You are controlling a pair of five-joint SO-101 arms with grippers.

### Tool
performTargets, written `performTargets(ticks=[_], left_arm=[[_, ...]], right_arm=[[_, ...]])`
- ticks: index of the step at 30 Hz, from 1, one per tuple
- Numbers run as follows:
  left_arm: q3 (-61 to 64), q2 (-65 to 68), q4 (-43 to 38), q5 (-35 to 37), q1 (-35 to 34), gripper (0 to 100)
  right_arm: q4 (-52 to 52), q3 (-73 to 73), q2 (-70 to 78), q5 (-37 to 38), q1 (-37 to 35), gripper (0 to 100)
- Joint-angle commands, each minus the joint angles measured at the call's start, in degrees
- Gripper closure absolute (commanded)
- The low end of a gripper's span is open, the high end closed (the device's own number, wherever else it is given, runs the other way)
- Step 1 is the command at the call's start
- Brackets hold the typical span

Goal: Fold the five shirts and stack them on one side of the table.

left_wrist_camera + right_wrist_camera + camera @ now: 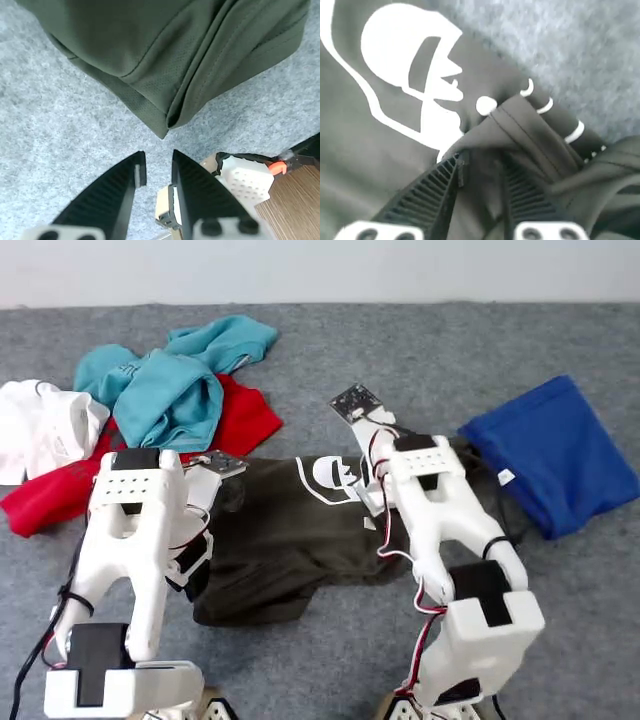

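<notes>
A dark olive shirt (280, 540) with a white print (335, 478) lies crumpled on the grey mat between the two arms. My right gripper (482, 165) is part open around a raised fold of this shirt (380, 165), just beside the print (410, 60); in the high view it sits at the shirt's right part (372, 505). My left gripper (158, 159) hovers over bare mat with a narrow gap between its fingers and nothing in it. A folded corner of the shirt (175, 45) lies a short way beyond its tips. The left arm (140, 530) stands at the shirt's left edge.
A folded blue shirt (555, 455) lies at the right. A teal shirt (170, 385) is heaped on a red one (245, 420) at the back left, with a white shirt (40, 425) beside them. A white arm base (245, 180) and wooden edge (295, 205) lie near the left gripper.
</notes>
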Motion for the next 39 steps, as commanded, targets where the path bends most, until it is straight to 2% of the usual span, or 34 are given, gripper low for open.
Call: performTargets(ticks=[1, 7, 12, 16, 22, 28, 36, 39], left_arm=[[0.0, -1.8, 1.4, 0.5, 0.2, 91], [0.0, -1.8, 1.4, 0.5, 0.2, 91], [0.0, -1.8, 1.4, 0.5, 0.2, 91], [0.0, -1.8, 1.4, 0.6, 0.2, 91], [0.0, -1.8, 1.3, 0.6, 0.2, 91], [0.0, -1.8, 1.3, 0.6, 0.2, 91], [0.0, -1.8, 1.3, 0.6, 0.2, 91], [0.0, -1.8, 1.3, 0.6, 0.2, 91]], right_arm=[[9.1, -5.5, -4.2, -0.8, 0.7, 85.1], [18.2, -7.9, -16.8, -0.6, 4.6, 85.2], [21.3, -4.7, -23.9, -0.8, 11.7, 85.2], [14.5, 5.2, -24.7, -0.5, 16.7, 85.2], [1.5, 17.8, -24.7, -0.8, 16.8, 85.2], [-3.5, 21.7, -24.0, -0.7, 16.9, 85.2], [-10.0, 19.9, -12.4, -0.5, 16.7, 85.6], [-8.5, 18.3, -11.0, -0.4, 16.7, 91.8]])
